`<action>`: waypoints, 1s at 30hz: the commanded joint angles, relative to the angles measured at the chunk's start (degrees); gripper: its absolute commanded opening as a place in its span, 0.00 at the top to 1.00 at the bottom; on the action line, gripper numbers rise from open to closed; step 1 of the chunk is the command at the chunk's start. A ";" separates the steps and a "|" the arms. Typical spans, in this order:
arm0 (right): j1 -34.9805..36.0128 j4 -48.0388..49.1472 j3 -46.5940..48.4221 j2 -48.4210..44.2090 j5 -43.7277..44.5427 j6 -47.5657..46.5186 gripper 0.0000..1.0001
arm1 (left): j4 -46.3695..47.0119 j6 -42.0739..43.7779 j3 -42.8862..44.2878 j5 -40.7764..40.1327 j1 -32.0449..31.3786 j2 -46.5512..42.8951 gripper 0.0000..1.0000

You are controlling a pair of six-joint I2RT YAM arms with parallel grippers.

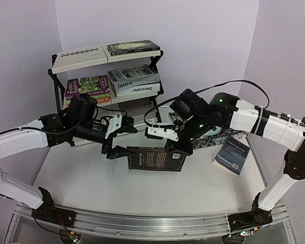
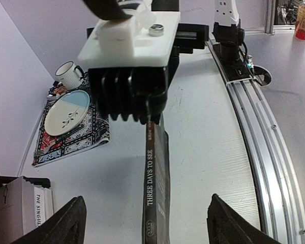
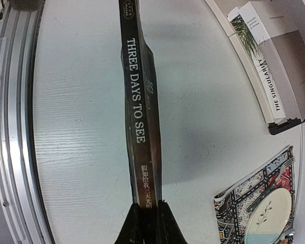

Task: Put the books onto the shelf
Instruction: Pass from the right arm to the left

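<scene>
two grippers meet at one black book, a thin glossy paperback standing on edge with its spine up. the right gripper is clamped on one end of the spine, its pads pinching the covers from both sides. the left gripper is spread wide at the opposite end, one black finger on each side of the book and clear of it. whether the book's lower edge rests on the white, finely grained table cannot be told. the spine reads "three days to see" in white capitals, with a line of chinese characters nearest the right gripper. the cover facing the arm bases carries a block of small white text, too fine to read.

beyond both grippers stands one shelf: three cream boards in a black crossed metal frame, with a checker strip on the top board. that board holds one dark book. the middle board holds a grey book marked "ianra", stacked on a white-spined book lettered "decorate". beside these are colourful paperbacks, count unclear. at the shelf's foot lies a white palm-leaf book whose spine starts "the singular".

out past the right gripper's wrist, one dark blue book lies flat beside one patterned placemat. the placemat bears one round plate and one striped mug.
</scene>
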 commanded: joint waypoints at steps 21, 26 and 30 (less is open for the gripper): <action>2.36 5.68 -1.22 -5.76 2.78 -4.99 0.51 | -4.50 3.47 4.32 -9.27 -4.79 3.08 1.00; 2.34 6.15 -7.34 -9.76 3.46 -6.53 0.28 | -4.48 4.64 3.47 -8.94 -4.80 0.70 1.00; 2.34 6.30 -9.01 -11.11 2.31 -5.09 0.26 | -4.40 4.90 3.12 -9.21 -4.81 -0.74 1.00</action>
